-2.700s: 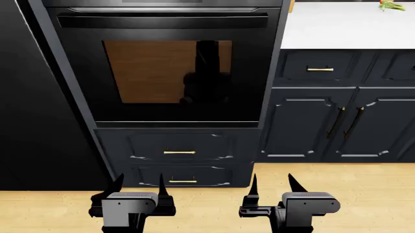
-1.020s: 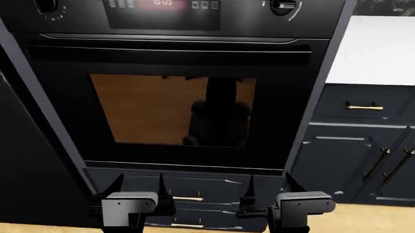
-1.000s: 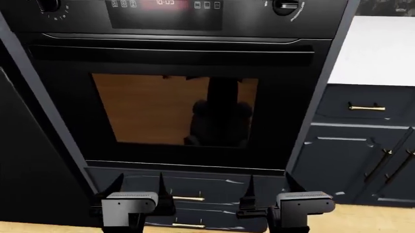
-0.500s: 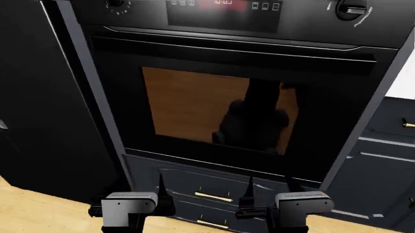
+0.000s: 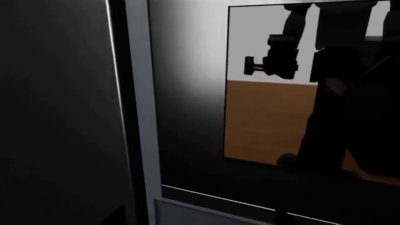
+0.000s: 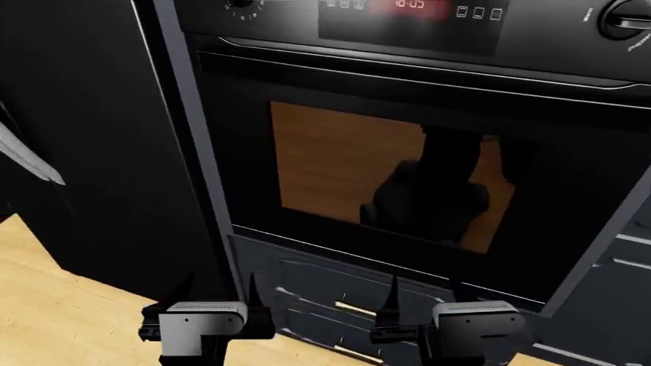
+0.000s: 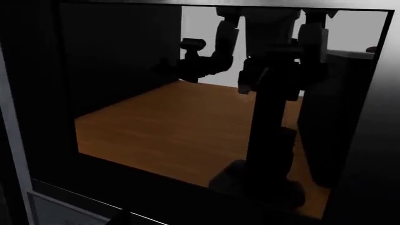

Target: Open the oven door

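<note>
while both grippers' jaws stand wide and low, the oven door (image 6: 407,183) sits shut, untouched.

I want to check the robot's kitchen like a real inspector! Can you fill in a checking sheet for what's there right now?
Surface: wooden floor in front of the oven; no worktop in view.
Job's things: oven door shut, its glass window reflecting the robot; bar handle untouched.
Clutter: nothing seen.
End effectors: left end effector and right end effector both open, empty, held low and apart from the door.
Cables: nothing seen.
Surroundings: control panel with red display above; drawer fronts with brass handles below; tall dark panel at left.
</note>
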Available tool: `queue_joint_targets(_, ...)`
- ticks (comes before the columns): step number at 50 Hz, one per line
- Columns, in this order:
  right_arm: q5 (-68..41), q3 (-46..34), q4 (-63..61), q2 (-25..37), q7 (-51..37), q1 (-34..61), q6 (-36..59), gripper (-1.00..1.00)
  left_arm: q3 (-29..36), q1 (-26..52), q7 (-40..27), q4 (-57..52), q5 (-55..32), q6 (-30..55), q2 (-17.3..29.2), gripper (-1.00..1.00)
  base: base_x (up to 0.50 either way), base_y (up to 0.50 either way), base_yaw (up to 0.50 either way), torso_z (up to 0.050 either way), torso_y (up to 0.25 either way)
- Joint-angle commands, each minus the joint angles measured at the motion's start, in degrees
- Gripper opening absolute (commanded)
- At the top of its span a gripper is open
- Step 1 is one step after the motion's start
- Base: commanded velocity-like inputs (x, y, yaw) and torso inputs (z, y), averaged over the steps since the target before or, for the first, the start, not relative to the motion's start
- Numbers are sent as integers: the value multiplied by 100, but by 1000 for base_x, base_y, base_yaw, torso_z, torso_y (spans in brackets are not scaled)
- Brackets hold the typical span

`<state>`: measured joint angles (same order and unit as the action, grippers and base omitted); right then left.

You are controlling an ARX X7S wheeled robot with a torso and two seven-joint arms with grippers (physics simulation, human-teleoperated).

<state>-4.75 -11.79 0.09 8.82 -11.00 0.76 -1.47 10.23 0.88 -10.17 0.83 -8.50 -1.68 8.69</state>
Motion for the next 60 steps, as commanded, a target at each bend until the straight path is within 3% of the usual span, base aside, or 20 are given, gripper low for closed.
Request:
queue_joint_targets(1,-137,2,-3,25,-17,2,0,100,46,6,-39,-3,-39,-9,35,100,0,0,0,0,0)
queue_joint_targets(60,-365,-181,6,176,-155,44,1,100,228,56,-232,32,-201,-64,177,100,98,-494,0,0,0)
